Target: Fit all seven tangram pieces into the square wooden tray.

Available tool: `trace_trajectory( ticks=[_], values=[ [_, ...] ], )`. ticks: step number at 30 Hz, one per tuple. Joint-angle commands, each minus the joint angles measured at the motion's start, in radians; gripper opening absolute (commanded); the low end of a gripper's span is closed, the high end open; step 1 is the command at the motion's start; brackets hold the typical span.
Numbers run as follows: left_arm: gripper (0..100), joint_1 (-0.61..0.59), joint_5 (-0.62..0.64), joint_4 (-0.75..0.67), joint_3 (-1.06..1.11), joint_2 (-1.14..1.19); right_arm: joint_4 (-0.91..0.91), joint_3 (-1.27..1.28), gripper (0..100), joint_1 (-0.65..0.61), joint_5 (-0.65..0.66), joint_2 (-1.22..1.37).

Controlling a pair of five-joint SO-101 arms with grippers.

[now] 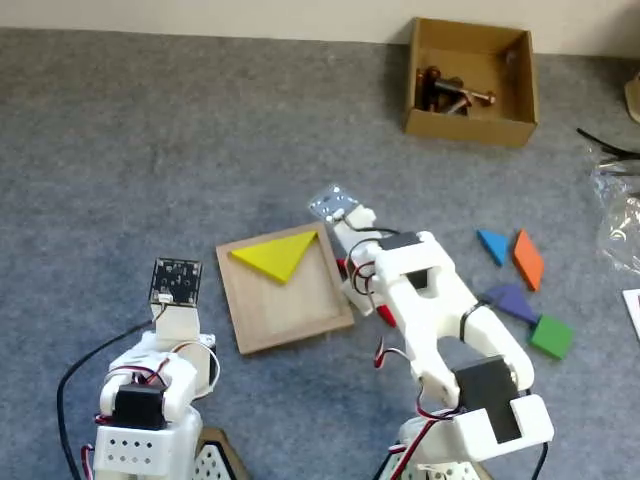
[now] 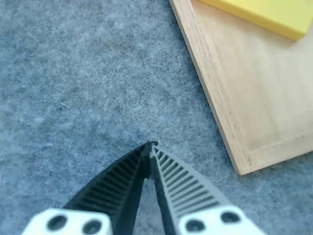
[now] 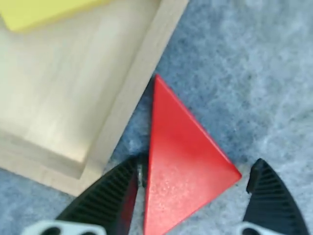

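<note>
The square wooden tray (image 1: 290, 308) lies on the grey carpet with a yellow triangle (image 1: 275, 255) in its far corner. A red triangle (image 3: 181, 156) lies flat on the carpet against the tray's right rim (image 3: 139, 90). My right gripper (image 3: 195, 167) is open and straddles it, one finger on each side. In the high view the right arm covers most of the red triangle (image 1: 384, 315). My left gripper (image 2: 150, 146) is shut and empty, low over the carpet just left of the tray (image 2: 234, 93). The yellow triangle (image 2: 269, 14) also shows in the left wrist view.
To the right of the right arm lie a blue triangle (image 1: 491, 244), an orange parallelogram (image 1: 528, 259), a purple triangle (image 1: 510, 300) and a green square (image 1: 551, 336). A cardboard box (image 1: 470, 115) stands at the back right, and a plastic bag (image 1: 620, 225) sits at the right edge.
</note>
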Motion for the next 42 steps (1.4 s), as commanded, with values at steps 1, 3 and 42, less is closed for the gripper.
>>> trace_trajectory(
  ticks=[1,3,42],
  values=[
    [1,0.015,0.008,-0.002,0.019,-0.007,-0.016,-0.053,31.0,0.016,0.011,-0.004],
    [1,0.015,0.008,-0.002,0.019,-0.007,-0.015,-0.053,31.0,0.016,0.011,-0.004],
    [1,0.015,0.008,-0.002,0.019,-0.007,0.064,-0.005,16.6,0.008,-0.157,-0.007]
  ],
)
